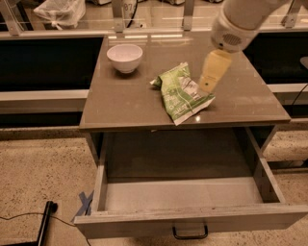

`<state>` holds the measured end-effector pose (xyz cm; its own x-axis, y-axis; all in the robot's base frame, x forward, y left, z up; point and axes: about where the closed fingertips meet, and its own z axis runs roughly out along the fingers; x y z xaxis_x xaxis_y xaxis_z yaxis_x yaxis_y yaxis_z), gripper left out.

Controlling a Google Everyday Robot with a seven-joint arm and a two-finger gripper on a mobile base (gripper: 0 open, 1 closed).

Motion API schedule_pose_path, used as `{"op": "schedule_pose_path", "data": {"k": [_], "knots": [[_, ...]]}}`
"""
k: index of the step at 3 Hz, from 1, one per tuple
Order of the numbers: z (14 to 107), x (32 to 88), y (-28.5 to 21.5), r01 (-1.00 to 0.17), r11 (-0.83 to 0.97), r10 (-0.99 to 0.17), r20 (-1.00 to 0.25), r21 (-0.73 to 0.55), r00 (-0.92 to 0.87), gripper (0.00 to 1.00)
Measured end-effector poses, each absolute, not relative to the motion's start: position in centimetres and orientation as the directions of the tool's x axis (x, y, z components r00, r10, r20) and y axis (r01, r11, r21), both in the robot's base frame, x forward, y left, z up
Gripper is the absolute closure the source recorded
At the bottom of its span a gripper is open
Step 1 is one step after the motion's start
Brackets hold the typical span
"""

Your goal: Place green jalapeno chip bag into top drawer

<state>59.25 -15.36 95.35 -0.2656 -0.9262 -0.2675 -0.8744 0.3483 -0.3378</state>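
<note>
I am holding my hand (pixel 207 86) at the right edge of the bag (pixel 180 96) to line up a grasp; how wide it is, I cannot tell. Below it the drawer (pixel 192 222) is standing open to receive the bag.

The pincer (pixel 207 85) hangs above the middle-right of the desk (pixel 120 103). Well to its left in the view, and a little farther back, a white bowl (pixel 124 56) stands upright on the desk's brown top. Farther left and behind, beyond the desk's back edge, a crumpled clear plastic bag (pixel 60 10) sits on a ledge. Far below and left of the pincer, strips of blue tape (pixel 85 202) cross on the speckled floor (pixel 38 163), with a thin black cable (pixel 24 215) near them.
</note>
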Motion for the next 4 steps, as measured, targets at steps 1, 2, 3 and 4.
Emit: {"op": "schedule_pose_path", "data": {"k": [1,2,3,4], "knots": [[91.5,64.8,-14.5,-0.856,0.438,-0.884,-0.303,-0.274,-0.356,0.00],[86.4,67.7,-15.0,-0.826,0.541,-0.820,-0.314,-0.159,-0.478,0.14],[82.9,68.5,-14.5,-0.813,0.580,-0.780,-0.323,-0.054,-0.536,0.32],[82.1,68.4,-13.3,-0.826,0.564,-0.779,-0.338,-0.007,-0.529,0.55]]}}
